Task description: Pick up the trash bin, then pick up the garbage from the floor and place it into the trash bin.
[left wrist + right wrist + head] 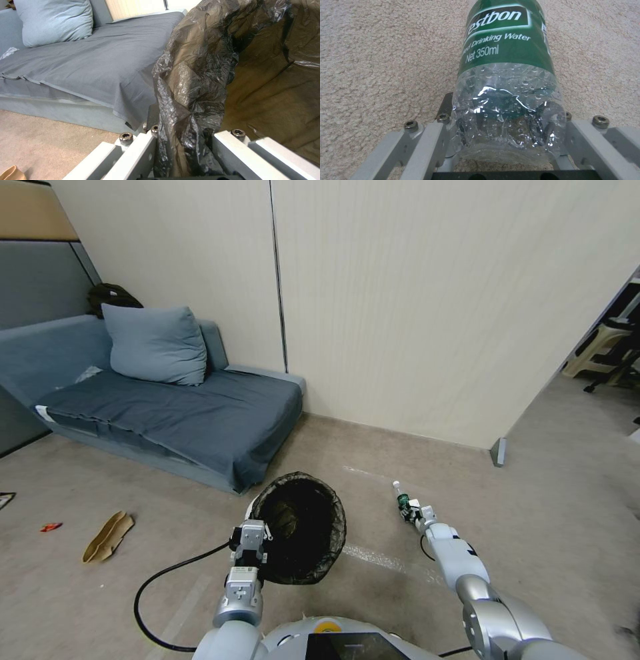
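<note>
My left gripper (252,532) is shut on the left rim of the trash bin (303,527), a white bin lined with a black bag, held tilted with its mouth facing me. In the left wrist view the fingers (140,150) clamp the crinkled bag (196,82) over the rim. My right gripper (411,511) is shut on a clear water bottle (402,498) with a green label, out over the carpet to the right of the bin. The right wrist view shows the bottle (506,75) gripped near its base. Garbage lies on the floor at left: a tan curled piece (108,537) and a small red wrapper (50,527).
A grey-blue sofa (167,413) with a pillow (157,343) stands behind the bin at left. A black cable (160,593) loops on the carpet by my left arm. A wall runs across the back, ending at a corner (499,452) with an opening at right.
</note>
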### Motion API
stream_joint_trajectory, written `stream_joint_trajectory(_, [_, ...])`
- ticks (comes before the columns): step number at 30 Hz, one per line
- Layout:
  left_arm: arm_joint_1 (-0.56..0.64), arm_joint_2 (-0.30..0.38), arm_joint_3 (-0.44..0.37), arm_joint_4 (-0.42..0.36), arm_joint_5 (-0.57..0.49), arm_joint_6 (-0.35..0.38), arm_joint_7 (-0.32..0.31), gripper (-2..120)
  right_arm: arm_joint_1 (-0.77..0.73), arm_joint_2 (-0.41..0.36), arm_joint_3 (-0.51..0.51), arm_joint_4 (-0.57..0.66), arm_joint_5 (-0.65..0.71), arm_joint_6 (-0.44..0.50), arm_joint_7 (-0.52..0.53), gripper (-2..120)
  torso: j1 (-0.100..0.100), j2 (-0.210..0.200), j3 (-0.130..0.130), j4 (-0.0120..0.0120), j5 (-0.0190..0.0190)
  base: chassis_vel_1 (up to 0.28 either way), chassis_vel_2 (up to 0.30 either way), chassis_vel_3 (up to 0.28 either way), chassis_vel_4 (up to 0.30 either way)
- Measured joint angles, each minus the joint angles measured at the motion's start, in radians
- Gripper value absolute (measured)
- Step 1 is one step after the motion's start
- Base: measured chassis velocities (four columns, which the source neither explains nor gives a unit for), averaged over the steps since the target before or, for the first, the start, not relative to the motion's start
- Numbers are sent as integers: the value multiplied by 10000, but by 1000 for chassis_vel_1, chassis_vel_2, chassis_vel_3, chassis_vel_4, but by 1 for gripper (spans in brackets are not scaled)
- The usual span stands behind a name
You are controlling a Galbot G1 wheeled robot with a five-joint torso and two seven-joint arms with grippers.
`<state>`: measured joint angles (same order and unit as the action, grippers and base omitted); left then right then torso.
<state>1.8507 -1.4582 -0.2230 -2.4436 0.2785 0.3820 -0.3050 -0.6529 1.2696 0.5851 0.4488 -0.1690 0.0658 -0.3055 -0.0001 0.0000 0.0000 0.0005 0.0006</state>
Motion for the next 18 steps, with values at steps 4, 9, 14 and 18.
stream_joint_trajectory(4, [2,0,0,9,0,0,0,1,-76,10,18,59,0,112,118,33,1,0,0,-2,0,0,0,0,0])
stream_joint_trajectory(9, [-15,4,-2,62,-5,0,-3,1,-528,17,37,813,198,471,334,33,2,-1,3,-8,2,0,0,0,0])
stream_joint_trajectory(14, [-84,27,-11,116,-115,9,-3,1,-1743,130,-46,2684,769,1470,548,33,2,-1,2,-7,0,0,0,0,0])
stream_joint_trajectory(18, [-93,41,-49,137,-187,44,0,1,-2385,201,-56,3793,910,2005,663,33,2,-1,2,-7,-7,0,0,0,0])
